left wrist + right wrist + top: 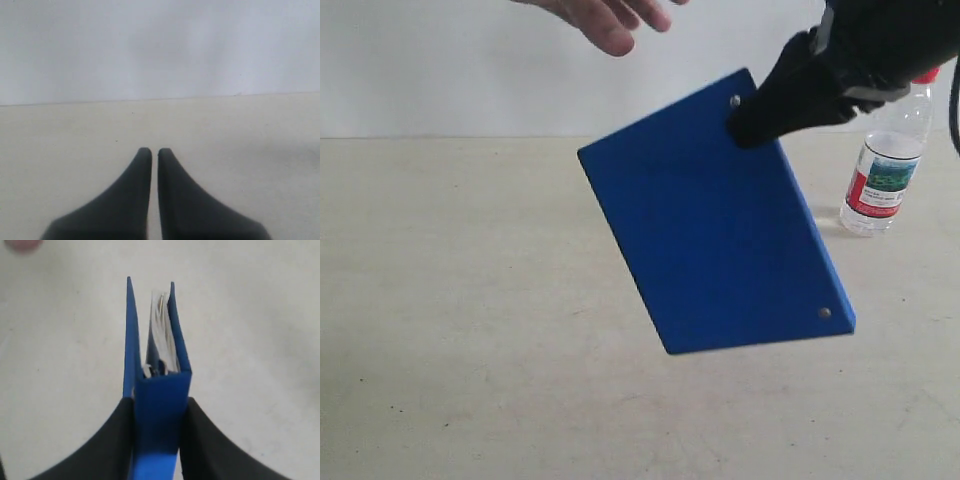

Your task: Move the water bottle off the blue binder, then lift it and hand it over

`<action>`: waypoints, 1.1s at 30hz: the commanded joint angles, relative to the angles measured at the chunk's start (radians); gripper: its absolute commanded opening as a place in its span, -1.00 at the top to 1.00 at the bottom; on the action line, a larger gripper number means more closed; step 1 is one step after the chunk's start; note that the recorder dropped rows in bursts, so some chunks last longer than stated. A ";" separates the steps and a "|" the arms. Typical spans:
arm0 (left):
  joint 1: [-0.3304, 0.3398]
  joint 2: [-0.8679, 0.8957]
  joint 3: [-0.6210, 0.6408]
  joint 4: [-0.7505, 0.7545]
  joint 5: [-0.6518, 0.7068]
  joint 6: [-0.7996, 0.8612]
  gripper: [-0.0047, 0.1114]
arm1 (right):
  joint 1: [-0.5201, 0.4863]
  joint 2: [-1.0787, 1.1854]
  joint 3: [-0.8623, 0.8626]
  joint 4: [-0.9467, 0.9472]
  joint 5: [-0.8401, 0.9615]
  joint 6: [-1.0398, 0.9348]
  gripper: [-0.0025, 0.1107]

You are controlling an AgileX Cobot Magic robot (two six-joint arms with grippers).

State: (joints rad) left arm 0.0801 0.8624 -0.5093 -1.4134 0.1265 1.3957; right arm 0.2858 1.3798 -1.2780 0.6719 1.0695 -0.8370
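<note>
The right pincer is clamping the flat deep-blue binder, tilted in the air; the clear plastic bottle with a red cap is standing upright near it; the left pincer is holding its jaws together on nothing

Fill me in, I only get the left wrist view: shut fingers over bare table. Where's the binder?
Observer: The right gripper clamps the blue binder by its spine, tilted in the air above the table.
Operator: And the bottle?
Observer: The water bottle stands upright on the table, off the binder, at the right of the exterior view.
Operator: Anyone there to receive?
Observer: A person's hand is open above the binder, not touching it.
</note>
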 commanded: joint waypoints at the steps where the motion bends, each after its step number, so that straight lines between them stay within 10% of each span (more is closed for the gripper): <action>1: 0.003 -0.111 0.101 -0.003 -0.078 -0.051 0.84 | 0.014 -0.073 0.000 0.029 -0.192 -0.013 0.96; 28: 0.003 -0.278 0.342 -0.019 -0.328 -0.245 0.84 | 0.014 -0.064 0.000 0.287 -0.514 -0.241 0.95; 33: 0.003 -0.297 0.334 -0.019 -0.350 -0.256 0.84 | 0.014 -0.064 0.000 0.285 -0.454 -0.238 0.66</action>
State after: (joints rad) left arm 0.0801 0.5858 -0.1708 -1.4254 -0.2045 1.1529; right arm 0.3086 1.3208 -1.2739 0.9689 0.6104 -1.0814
